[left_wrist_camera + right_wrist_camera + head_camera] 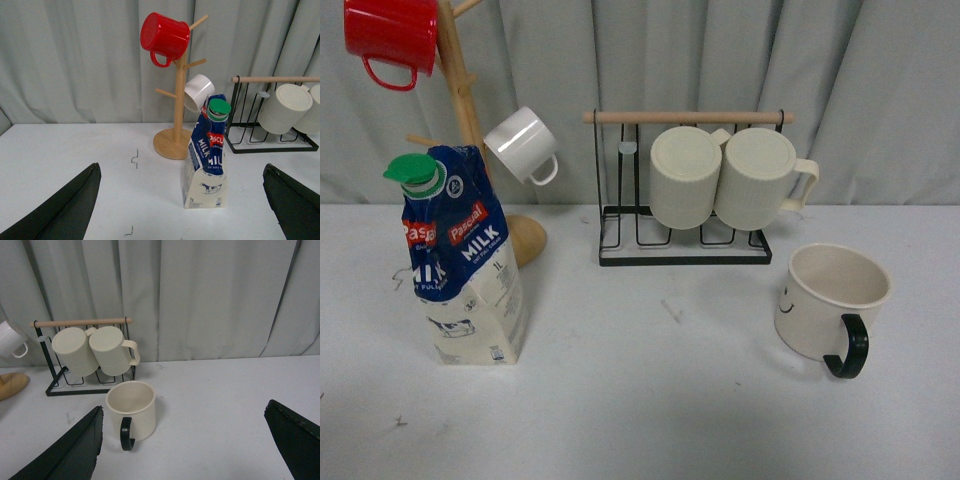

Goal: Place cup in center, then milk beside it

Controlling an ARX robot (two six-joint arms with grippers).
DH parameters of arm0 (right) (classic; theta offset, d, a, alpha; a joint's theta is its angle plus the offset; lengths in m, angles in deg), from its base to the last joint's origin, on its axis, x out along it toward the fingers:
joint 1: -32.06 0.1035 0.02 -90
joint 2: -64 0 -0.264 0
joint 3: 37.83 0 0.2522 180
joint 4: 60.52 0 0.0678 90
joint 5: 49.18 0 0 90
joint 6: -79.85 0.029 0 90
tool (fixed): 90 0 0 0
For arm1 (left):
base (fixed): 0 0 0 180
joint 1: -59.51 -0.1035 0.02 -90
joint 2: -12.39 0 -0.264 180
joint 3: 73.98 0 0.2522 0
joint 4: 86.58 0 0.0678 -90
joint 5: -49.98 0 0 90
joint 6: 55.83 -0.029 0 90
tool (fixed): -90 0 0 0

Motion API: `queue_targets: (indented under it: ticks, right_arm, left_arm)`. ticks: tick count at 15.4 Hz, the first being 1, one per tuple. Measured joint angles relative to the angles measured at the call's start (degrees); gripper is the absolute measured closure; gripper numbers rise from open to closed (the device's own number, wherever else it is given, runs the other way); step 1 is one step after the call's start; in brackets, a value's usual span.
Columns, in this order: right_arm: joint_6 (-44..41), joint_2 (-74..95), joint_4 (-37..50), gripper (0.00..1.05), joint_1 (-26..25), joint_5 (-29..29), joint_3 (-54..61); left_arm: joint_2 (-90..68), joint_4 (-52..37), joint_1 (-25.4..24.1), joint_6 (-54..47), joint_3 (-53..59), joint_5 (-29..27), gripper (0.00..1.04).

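Cup (832, 300), smiley (785, 294) half hidden, milk (460, 260) upright

Front cam only gets part of the red mug (390, 35) above the milk (465, 260); the top edge chops it. The milk hides some of the mug tree (528, 240) base behind it. I can't read the carton's fine print. Both wrist cams crop my jaws.

Of the robot's body, only parts of the two end effectors show, each in its own wrist view. The left end effector (181, 168) has two matte fingers (70, 210) of very dark greenish black. They are broad and flat, narrowing to blunt wedge tips with smooth, plain faces. The right end effector (183, 406) has fingers (295, 440) of the same dark colour and wedge shape.
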Motion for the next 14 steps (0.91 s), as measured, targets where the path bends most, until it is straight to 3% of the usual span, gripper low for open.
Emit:
queue_targets:
  ticks: [14]
  right_arm:
    - [0.00,0.00,0.00,0.06,0.00,0.00,0.00]
  left_arm:
    - [0.00,0.00,0.00,0.00,0.00,0.00,0.07]
